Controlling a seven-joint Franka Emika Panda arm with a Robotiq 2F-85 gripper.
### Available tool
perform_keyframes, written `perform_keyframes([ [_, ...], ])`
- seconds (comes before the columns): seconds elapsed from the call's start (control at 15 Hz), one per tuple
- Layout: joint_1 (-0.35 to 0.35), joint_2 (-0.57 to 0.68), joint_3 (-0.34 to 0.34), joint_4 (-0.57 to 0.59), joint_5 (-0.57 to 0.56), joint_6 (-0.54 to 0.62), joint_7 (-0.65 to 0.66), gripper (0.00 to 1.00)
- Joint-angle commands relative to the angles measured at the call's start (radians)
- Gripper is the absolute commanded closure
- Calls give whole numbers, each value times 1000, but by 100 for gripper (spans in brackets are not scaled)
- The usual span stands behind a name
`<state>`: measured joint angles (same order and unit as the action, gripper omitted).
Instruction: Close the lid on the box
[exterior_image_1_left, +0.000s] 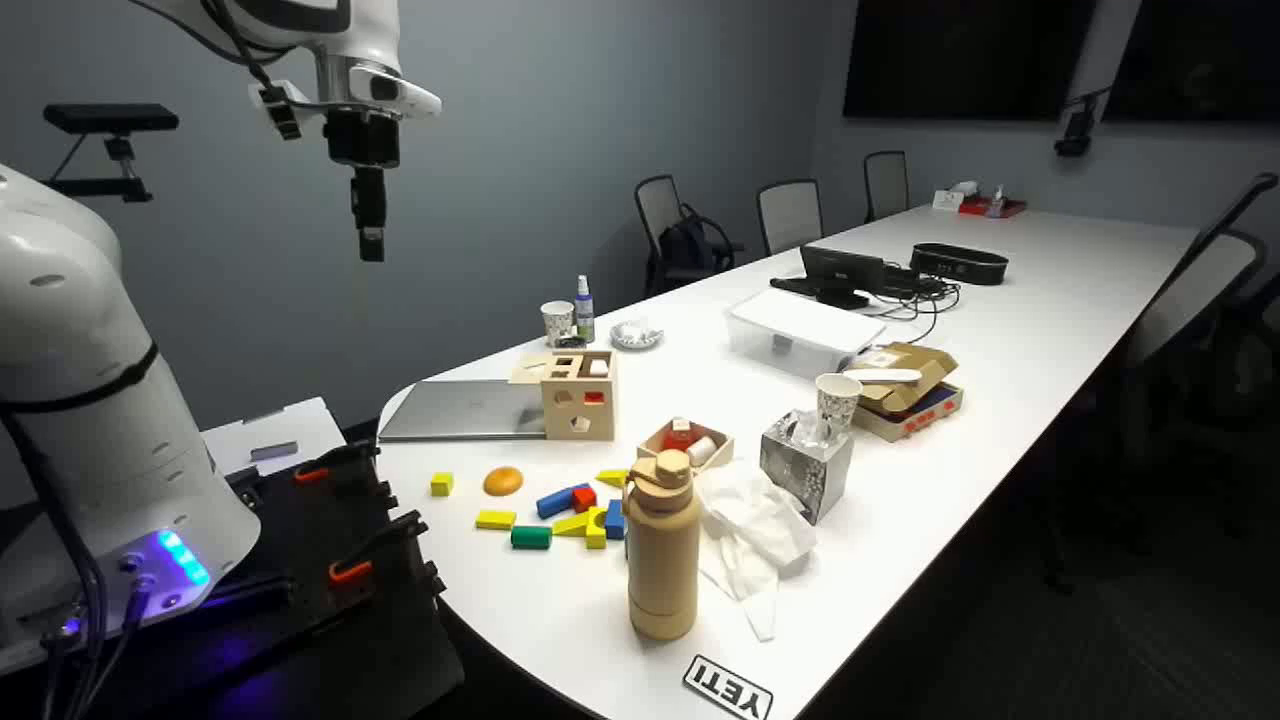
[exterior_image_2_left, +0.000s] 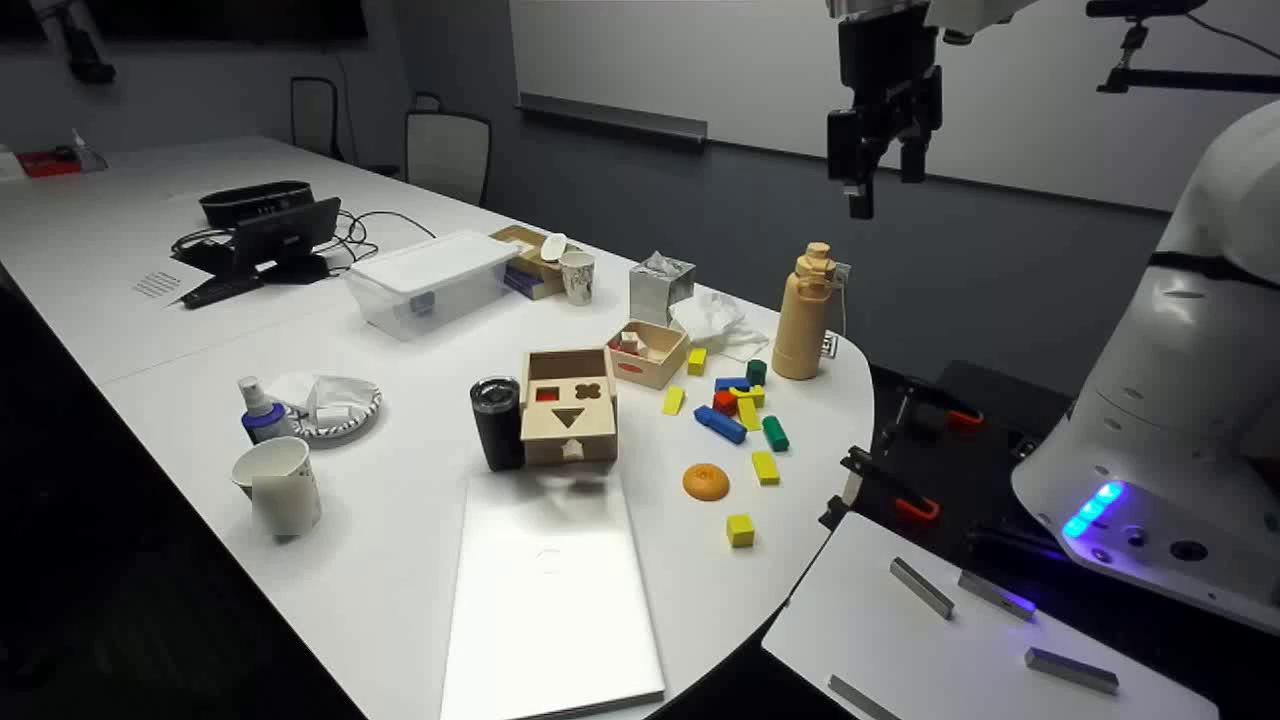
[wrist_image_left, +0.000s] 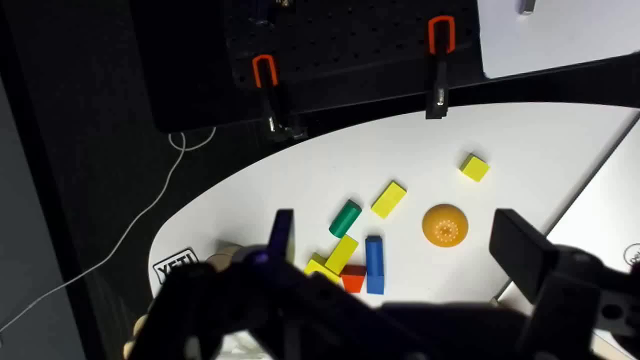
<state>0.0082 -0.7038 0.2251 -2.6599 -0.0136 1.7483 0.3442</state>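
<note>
Right now my claw (wrist_image_left: 393, 235) hangs high over the tabletop (exterior_image_1_left: 690, 375), its two fingers (wrist_image_left: 517, 250) spread wide apart, and the wrist view catches loose toy pieces in the gap between them. The box (exterior_image_1_left: 580, 412), a small light-wood cube with holes in its sides, sits well apart from my claw on the tabletop, upright at one end of a closed laptop (exterior_image_2_left: 550, 610); whether the two touch I cannot tell. Its lid (exterior_image_2_left: 568, 402), a wooden panel with cut-out shapes, lies over only part of the top and juts past the box's edge above the laptop, leaving an open strip on the side away from it. Just beside the box stands a black tumbler (exterior_image_2_left: 498, 425). Scattered below me are a yellow cube (wrist_image_left: 475, 168), an orange dome (wrist_image_left: 445, 225), a green cylinder (wrist_image_left: 345, 219) and a red block (wrist_image_left: 353, 280) right beside a blue block (wrist_image_left: 374, 262). A shallow wooden tray (exterior_image_2_left: 645, 378) with a few pieces in it is near the box, and close by it stands a silvery tissue box (exterior_image_1_left: 795, 475) next to crumpled tissues (exterior_image_1_left: 745, 520). Both exterior views show a tan bottle (exterior_image_1_left: 663, 560) standing upright.
</note>
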Motion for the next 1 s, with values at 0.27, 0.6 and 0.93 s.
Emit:
perform_keyframes([
  [0.27,2,107,4,44,11,72,45,0],
  [0.6,39,387,96,133,136,389,243,0],
  [0.93,54,706,149,264,35,690,514,0],
])
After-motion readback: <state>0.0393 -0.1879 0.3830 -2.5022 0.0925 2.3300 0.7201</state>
